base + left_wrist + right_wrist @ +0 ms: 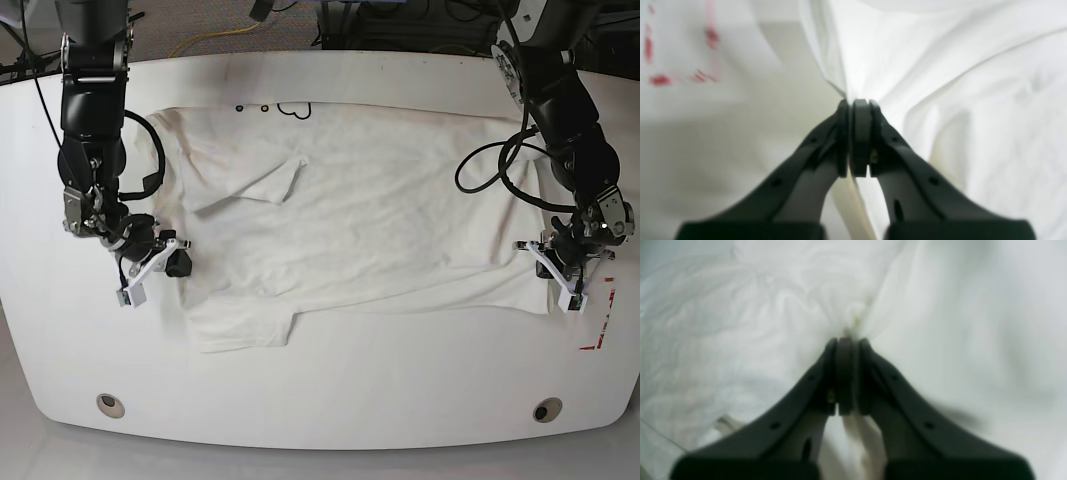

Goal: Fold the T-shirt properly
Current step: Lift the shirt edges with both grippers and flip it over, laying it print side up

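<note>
The white T-shirt [380,220] lies spread across the table with its plain side up, and a few dark printed marks [290,108] peek out at its far edge. One sleeve [262,185] is turned in over the body. Another sleeve [240,328] sticks out at the near left. My left gripper [546,259] sits at the shirt's right edge. The left wrist view shows this gripper [858,101] shut on a pinched fold of the T-shirt [940,66]. At the shirt's left edge, my right gripper [182,266] [846,339] is shut on gathered white cloth [773,306].
Red dashed marks [600,335] [680,53] are on the white table [330,400] just right of the left gripper. Two round holes [111,404] [545,409] sit near the table's front edge. Cables hang off both arms.
</note>
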Available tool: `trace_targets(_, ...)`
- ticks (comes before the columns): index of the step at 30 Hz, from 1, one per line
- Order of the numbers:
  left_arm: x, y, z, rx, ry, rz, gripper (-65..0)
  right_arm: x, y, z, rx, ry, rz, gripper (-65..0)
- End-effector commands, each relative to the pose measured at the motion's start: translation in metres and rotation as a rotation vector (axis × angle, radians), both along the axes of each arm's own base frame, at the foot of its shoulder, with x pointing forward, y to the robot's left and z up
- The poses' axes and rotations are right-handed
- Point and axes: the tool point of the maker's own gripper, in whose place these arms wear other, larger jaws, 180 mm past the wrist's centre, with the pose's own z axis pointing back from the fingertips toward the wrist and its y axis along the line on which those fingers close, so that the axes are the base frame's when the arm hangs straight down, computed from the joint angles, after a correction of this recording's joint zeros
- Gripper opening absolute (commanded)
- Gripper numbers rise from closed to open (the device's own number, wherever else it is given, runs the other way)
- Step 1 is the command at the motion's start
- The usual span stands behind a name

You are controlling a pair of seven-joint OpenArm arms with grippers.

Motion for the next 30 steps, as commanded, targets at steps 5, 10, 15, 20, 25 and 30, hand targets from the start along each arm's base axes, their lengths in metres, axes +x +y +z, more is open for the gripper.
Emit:
trace_targets(5, 0.020, 0.010, 0.091, 0.133, -0.178, -0.001, -64.9, 0.054, -0.030, 0.088, -0.051, -0.191, -0.010, -65.0)
trace_targets(10, 0.025, -0.002, 0.152, 0.247, -0.260, -0.028, -64.9, 0.079, -0.043, 0.144, -0.097, -0.283, 0.011, -65.0)
trace_targets(15, 0.032, -0.018, 0.220, 0.338, -0.401, -0.049, -64.9, 0.096, -0.057, 0.202, -0.150, -0.357, 0.020, -65.0)
trace_targets(20, 0.037, -0.025, 0.298, 0.398, -0.546, -0.027, -64.9, 0.110, -0.069, 0.273, -0.187, -0.457, 0.008, -65.0)
trace_targets(25, 0.036, -0.018, 0.377, 0.432, -0.687, 0.027, -64.9, 0.117, -0.068, 0.348, -0.218, -0.570, 0.028, -65.0)
trace_targets(30, 0.032, -0.027, 0.430, 0.461, -0.801, 0.023, -64.9, 0.114, -0.068, 0.403, -0.246, -0.636, 0.031, -65.0)
